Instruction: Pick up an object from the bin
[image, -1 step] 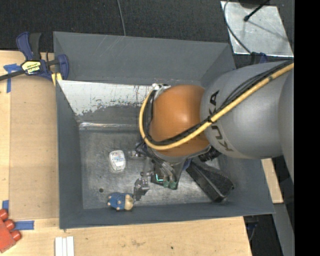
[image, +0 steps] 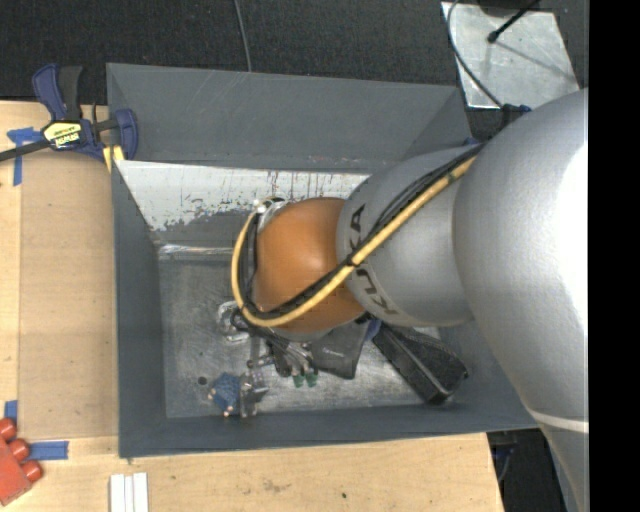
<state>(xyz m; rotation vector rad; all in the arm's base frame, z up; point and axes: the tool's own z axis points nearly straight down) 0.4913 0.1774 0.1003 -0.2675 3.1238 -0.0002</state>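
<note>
A small blue thing (image: 228, 393) lies on the floor of the bin (image: 135, 330), in its near-left corner, just short of the near wall. It is knobbly and irregular, with pale bits mixed into the blue; what kind of thing it is I cannot tell. The gripper (image: 262, 362) hangs just to the right of it and a little farther in, low over the bin floor. The blue thing sits beside the gripper rather than inside it, and whether the two touch is not clear. From this angle the gripper's lower end is a tangle of thin metal parts, so I cannot tell whether it is open or closed, nor whether it has hold of anything.

Just right of the gripper are a few small green-tipped pieces (image: 305, 379), close to its metal parts. Behind them, further right, a dark grey flat block (image: 343, 357) lies tilted on the floor, partly under the robot. Beyond that, towards the near-right corner, a long black thing (image: 425, 368) lies slantwise.

Above the gripper sits the rounded orange cover (image: 295, 262) of the wrist, with a yellow cable (image: 240, 262) looped round its left side and running back up along the broad silver arm (image: 480, 260), which comes in from the right and hides much of the right half of the bin.
</note>
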